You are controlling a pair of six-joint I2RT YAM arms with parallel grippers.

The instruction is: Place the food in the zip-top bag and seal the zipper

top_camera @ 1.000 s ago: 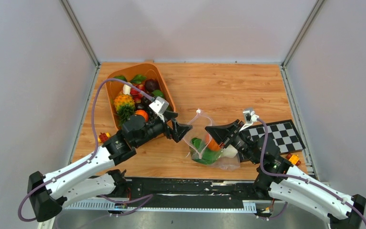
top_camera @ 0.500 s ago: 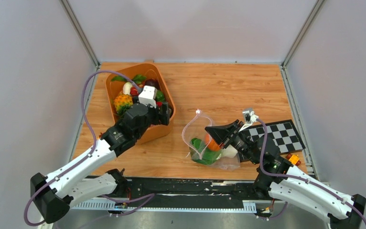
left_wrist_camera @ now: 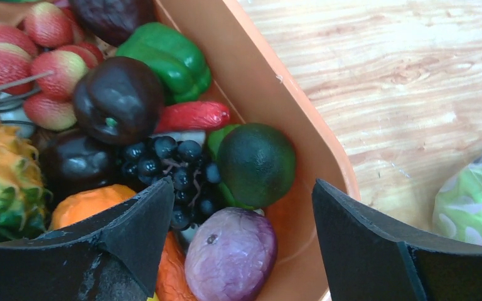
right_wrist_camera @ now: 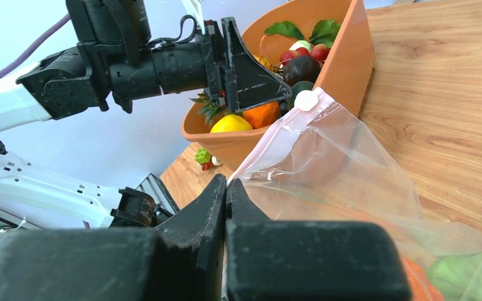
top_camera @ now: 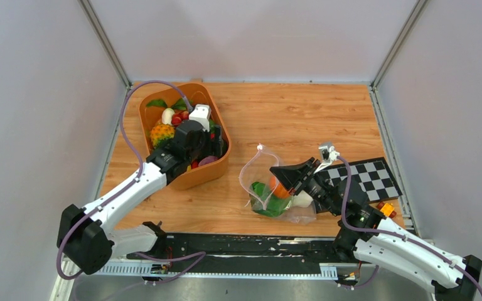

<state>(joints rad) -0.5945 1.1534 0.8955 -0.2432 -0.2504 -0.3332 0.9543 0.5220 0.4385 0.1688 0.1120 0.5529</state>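
Lower centre, top view: right claw (right_wrist_camera: pixel 226 188) pinched fully shut on the mouth edge of the zip-top bag (top_camera: pixel 265 179), holding that edge up. The bag's base rests on the counter (top_camera: pixel 301 119). Zipper (right_wrist_camera: pixel 270 141) runs pink up from the claw; mouth gapes open. Inside the bag: bok choy (top_camera: pixel 268 202), orange piece (top_camera: pixel 279 188), pale cabbage (top_camera: pixel 301 199). Checkered board (top_camera: pixel 370 177) lies to the right, partly under the arm. Farther off, upper left: left claw (left_wrist_camera: pixel 245 207) spread wide, gripping nothing. It hovers over the orange tub (left_wrist_camera: pixel 270 88), above a purple onion (left_wrist_camera: pixel 229 254), dark green round fruit (left_wrist_camera: pixel 256 163), black grapes (left_wrist_camera: pixel 169 166), green pepper (left_wrist_camera: pixel 163 56).
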